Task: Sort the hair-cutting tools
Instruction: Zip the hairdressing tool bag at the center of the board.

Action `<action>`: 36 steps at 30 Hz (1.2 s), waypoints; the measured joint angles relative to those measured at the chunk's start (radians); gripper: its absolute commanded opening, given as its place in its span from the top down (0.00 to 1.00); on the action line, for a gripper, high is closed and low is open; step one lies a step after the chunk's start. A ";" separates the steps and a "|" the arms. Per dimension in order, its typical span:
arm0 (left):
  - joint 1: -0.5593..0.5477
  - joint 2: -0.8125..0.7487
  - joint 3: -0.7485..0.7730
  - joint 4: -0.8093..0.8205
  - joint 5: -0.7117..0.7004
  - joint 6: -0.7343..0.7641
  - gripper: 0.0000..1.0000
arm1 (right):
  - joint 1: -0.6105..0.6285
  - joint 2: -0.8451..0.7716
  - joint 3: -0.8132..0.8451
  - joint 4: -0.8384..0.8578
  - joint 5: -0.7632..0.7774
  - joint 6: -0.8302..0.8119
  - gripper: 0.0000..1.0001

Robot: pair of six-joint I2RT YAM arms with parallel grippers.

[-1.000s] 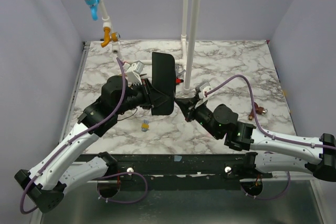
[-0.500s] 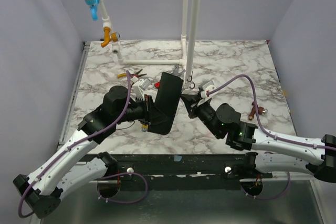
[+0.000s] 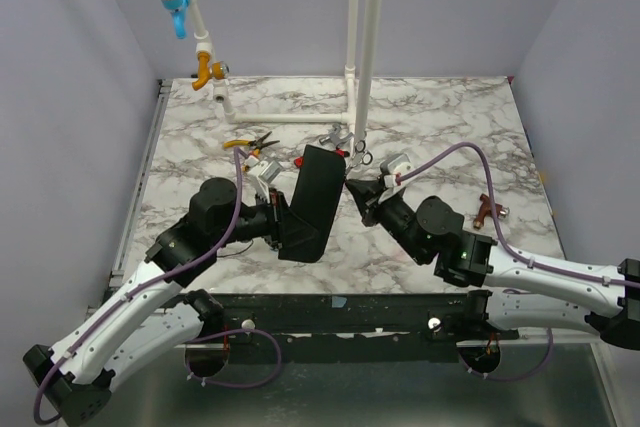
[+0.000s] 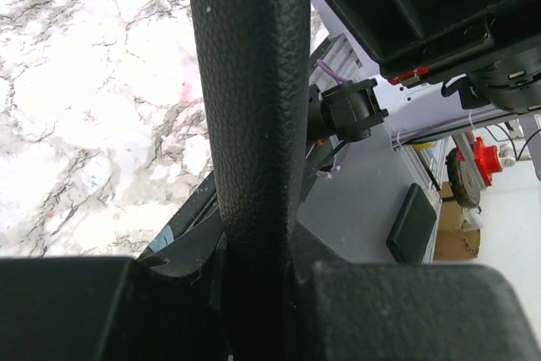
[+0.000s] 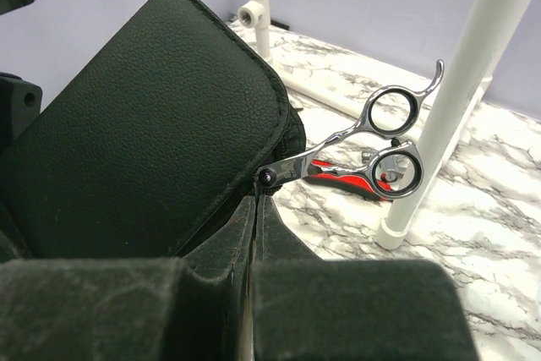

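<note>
Left end effector (image 3: pixel 274 219) is clamped on the leathery pouch (image 3: pixel 312 202), holding it tilted. Scissors (image 5: pixel 334 143) sit blades-in at its mouth. They look light, stiff and slick, so are best taken at the rings. Right end effector (image 5: pixel 254 217) is pressed together.

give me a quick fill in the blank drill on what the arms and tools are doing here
The left gripper grips a textured pouch coloured ___. The right gripper has its jaws ___. The tool by the silver metal scissors has ___ handles. The metal pliers near the white pipe have ___ handles.
Missing: black; shut; red; yellow.
</note>
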 measured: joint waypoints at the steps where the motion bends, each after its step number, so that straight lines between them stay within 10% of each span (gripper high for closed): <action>1: 0.000 -0.004 -0.007 0.006 0.000 0.000 1.00 | 0.000 -0.002 0.000 -0.006 -0.007 0.002 0.99; 28: -0.011 -0.072 -0.238 0.084 0.072 -0.010 1.00 | -0.002 -0.117 -0.048 -0.092 -0.072 0.085 0.99; 36: -0.011 -0.094 -0.277 0.112 0.069 -0.007 1.00 | -0.003 -0.152 -0.085 -0.124 -0.037 0.204 0.49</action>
